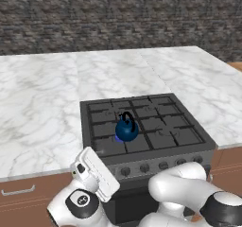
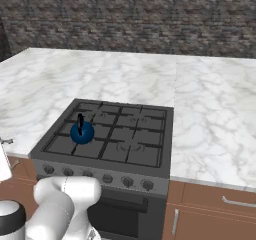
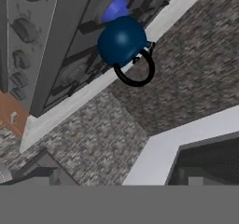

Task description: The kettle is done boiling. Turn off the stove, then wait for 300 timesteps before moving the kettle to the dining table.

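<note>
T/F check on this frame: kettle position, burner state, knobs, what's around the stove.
1. The kettle sits on the stove, at its left side. True.
2. A blue flame shows under the kettle. True, in the hand view.
3. The kettle is red. False: it is blue, with a black handle.
4. The knobs run along the stove's back edge. False: along the front.
5. The counter around the stove is wood. False: white marble.

Even flat light, soft rendering, faint shadows
</note>
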You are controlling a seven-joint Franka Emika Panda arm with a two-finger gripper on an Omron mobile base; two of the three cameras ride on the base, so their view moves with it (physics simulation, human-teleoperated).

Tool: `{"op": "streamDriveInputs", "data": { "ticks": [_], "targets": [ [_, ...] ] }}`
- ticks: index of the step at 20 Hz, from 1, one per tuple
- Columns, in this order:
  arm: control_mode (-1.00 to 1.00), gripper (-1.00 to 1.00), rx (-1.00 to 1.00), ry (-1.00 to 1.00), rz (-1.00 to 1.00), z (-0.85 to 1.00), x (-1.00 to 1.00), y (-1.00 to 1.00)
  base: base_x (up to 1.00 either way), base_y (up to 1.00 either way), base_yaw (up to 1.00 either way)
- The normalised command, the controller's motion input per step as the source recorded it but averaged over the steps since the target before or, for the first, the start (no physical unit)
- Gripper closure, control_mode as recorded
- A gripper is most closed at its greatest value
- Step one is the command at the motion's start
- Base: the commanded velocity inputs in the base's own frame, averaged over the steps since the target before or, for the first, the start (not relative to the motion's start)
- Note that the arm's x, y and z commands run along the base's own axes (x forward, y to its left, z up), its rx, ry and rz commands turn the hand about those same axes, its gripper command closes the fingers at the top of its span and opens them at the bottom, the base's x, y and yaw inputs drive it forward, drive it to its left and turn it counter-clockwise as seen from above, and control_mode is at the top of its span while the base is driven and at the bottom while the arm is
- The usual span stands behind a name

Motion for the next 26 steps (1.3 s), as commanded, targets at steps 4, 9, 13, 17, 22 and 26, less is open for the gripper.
{"op": "streamDriveInputs", "data": {
  "ticks": [4, 9, 13, 17, 22, 26],
  "targets": [
    [-1.0, -1.0, -0.2, 0.0, 0.0, -0.22, -0.13, 0.0, 0.0, 0.0, 0.0],
    [-1.0, -1.0, -0.19, 0.01, 0.0, -0.17, -0.04, 0.0, 0.0, 0.0, 0.0],
    [-1.0, -1.0, -0.19, 0.02, 0.0, -0.23, -0.01, 0.0, 0.0, 0.0, 0.0],
    [-1.0, -1.0, -0.18, 0.03, 0.0, -0.25, -0.01, -0.01, 0.0, 0.0, 0.0],
    [-1.0, -1.0, -0.21, 0.08, 0.01, -0.24, -0.01, -0.04, 0.0, 0.0, 0.0],
    [-1.0, -1.0, -0.21, 0.14, 0.02, -0.2, 0.0, -0.01, 0.0, 0.0, 0.0]
  ]
}}
